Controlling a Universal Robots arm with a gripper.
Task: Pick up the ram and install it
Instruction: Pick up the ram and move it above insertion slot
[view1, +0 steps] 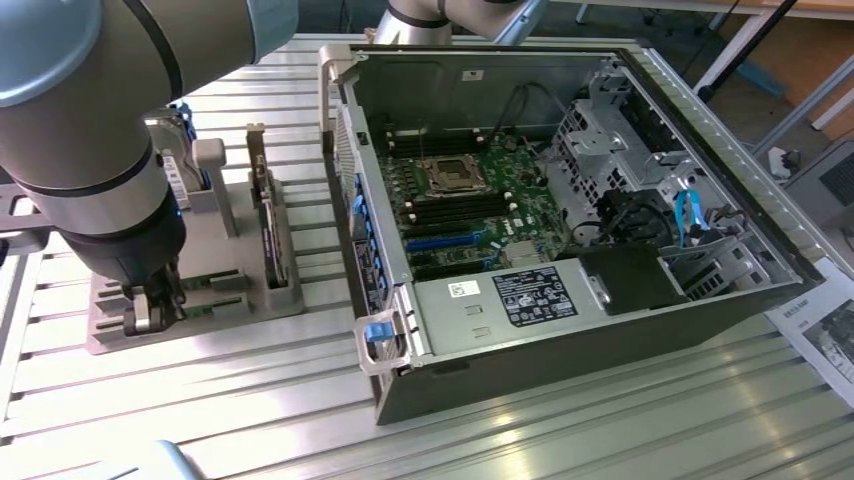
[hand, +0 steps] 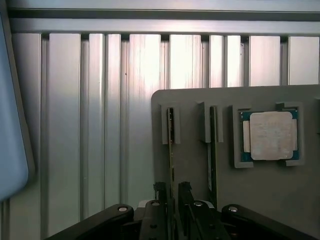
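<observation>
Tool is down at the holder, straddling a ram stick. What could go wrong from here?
The open tool straddles the ram standing on edge in the gray holder; if it is off-centre, one finger may push the thin strip sideways instead of clamping it squarely. The second ram stands close beside it, so the nearer finger could bump it.

ram (hand: 171, 145) end obsc. (by gripper (hand: 173, 189)), arm (view1: 80, 120) cropped

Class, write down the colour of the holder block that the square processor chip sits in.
Plain grey. The holder shows best in the wrist view.
</observation>
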